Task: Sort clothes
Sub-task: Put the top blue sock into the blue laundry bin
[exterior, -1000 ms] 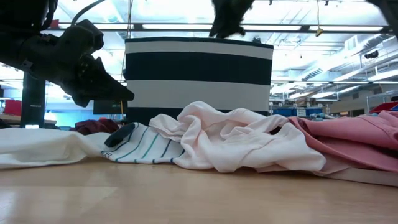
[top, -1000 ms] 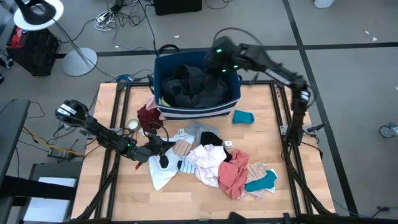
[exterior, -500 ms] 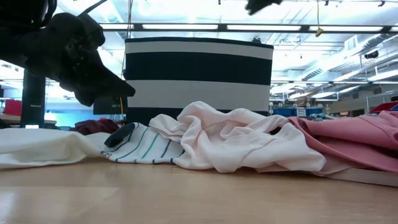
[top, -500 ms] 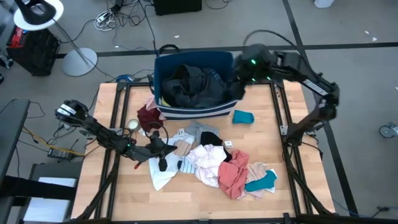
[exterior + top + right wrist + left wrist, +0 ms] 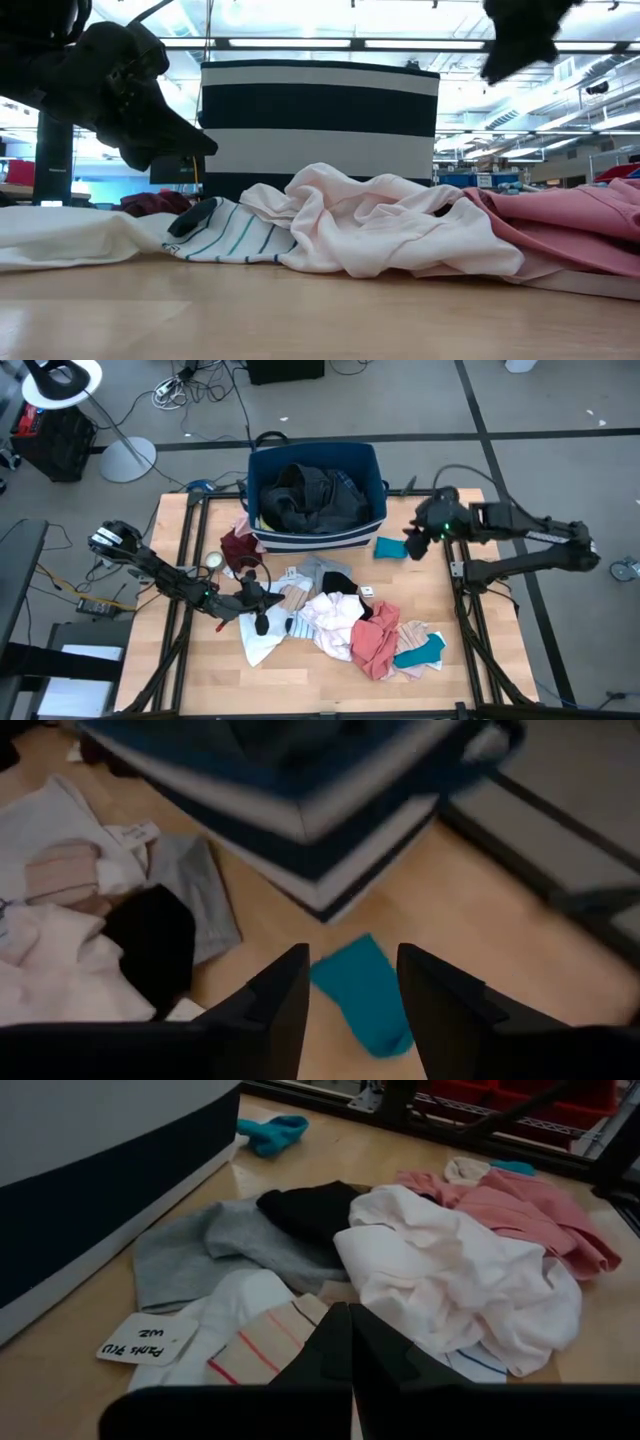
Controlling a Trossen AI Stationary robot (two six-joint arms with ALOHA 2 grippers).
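Observation:
The clothes lie in a heap on the near middle of the table: a white piece (image 5: 262, 645), a pale pink one (image 5: 335, 615), a salmon one (image 5: 375, 640), teal (image 5: 420, 650), black (image 5: 340, 582) and grey (image 5: 318, 570). A maroon piece (image 5: 240, 545) lies by the bin's left side. A small teal garment (image 5: 391, 547) lies alone, right of the bin. Dark garments (image 5: 310, 495) fill the navy striped bin (image 5: 378, 470). My left gripper (image 5: 262, 610) is shut and empty, just above the heap's left part (image 5: 350, 1315). My right gripper (image 5: 410, 548) is open above the small teal garment (image 5: 365, 995).
The bin stands at the table's far middle. A paper tag (image 5: 150, 1340) lies by the grey piece. A small round object (image 5: 213, 561) sits left of the maroon piece. Metal frame rails (image 5: 455, 560) run along the table's sides. Bare wood shows at the near left (image 5: 200, 670).
My right gripper has swung from over the bin's far right corner toward the table's right and near side, and down to above the small teal garment. The clothes have stayed where they were.

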